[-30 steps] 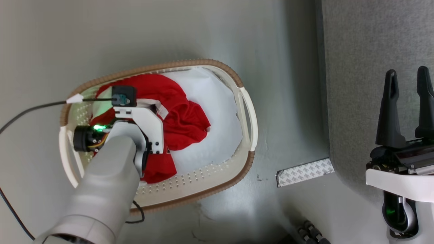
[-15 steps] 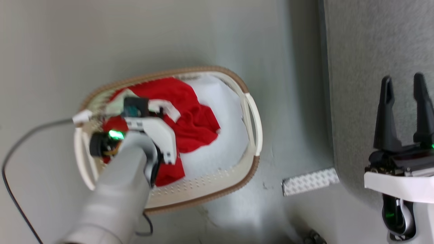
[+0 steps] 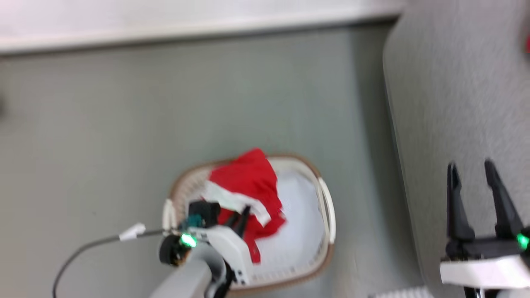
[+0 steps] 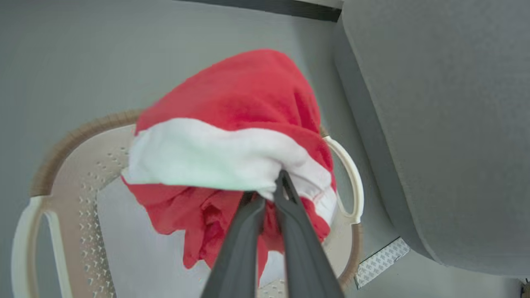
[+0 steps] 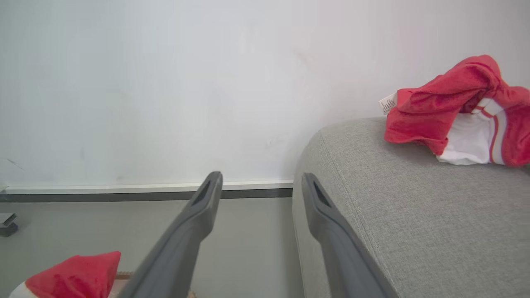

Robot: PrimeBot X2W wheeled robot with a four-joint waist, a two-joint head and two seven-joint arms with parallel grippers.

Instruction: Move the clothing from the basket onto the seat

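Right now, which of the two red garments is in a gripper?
The clothing hanging over the basket: the left gripper is shut on its white band. The other red garment lies on the seat, with no gripper on it.

Floor [image 3: 124,116] bears basket [image 3: 326,207], seat [image 3: 455,82] beside it, and a patterned strip [image 4: 381,260]; a red garment [image 5: 434,103] lies on the seat.

Head view blurred. Oval white perforated plastic basket [image 4: 83,174]: lower side cropped. Bright red white-trimmed fabric garment [image 4: 248,91]: folds behind left gripper [image 4: 268,186].
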